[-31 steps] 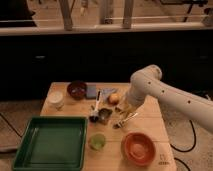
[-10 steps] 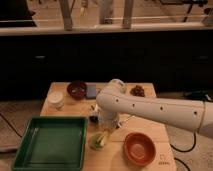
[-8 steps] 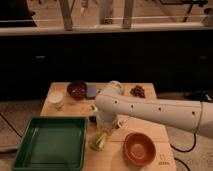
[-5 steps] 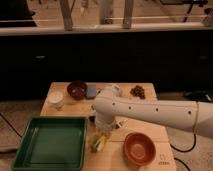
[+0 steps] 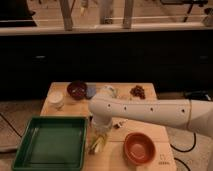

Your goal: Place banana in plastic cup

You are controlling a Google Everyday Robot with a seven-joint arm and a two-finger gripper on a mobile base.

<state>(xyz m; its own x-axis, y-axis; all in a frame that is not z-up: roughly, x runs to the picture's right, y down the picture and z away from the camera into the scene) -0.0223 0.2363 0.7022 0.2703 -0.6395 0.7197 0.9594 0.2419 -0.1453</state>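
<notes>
Yellow on pale green: the banana (image 5: 99, 141) now hangs tilted in the plastic cup (image 5: 95, 148), which stands at the front edge of the wooden desk (image 5: 150, 131), between the green tray (image 5: 50, 146) and the orange bowl (image 5: 139, 148). The robot's gripper (image 5: 100, 134) sits directly above the cup, its jaws closed, by the look of it on the fruit's upper end, though the white arm (image 5: 145, 111) hides much of the contact.

Three seconds back the arm reaches over the right half of the desk, well away from the cup, which stands alone. Since then it swings left and forward, and over the last second it sinks a little further, so the cup is now half masked by the wrist.

Judging by this, the carry is finished and the insertion is under way. How deep the banana's lower end goes into the cup cannot be told. What is left is to lower it a touch and let go. As the fruit is longer than the cup is tall, a tilted release could tip the light cup.
</notes>
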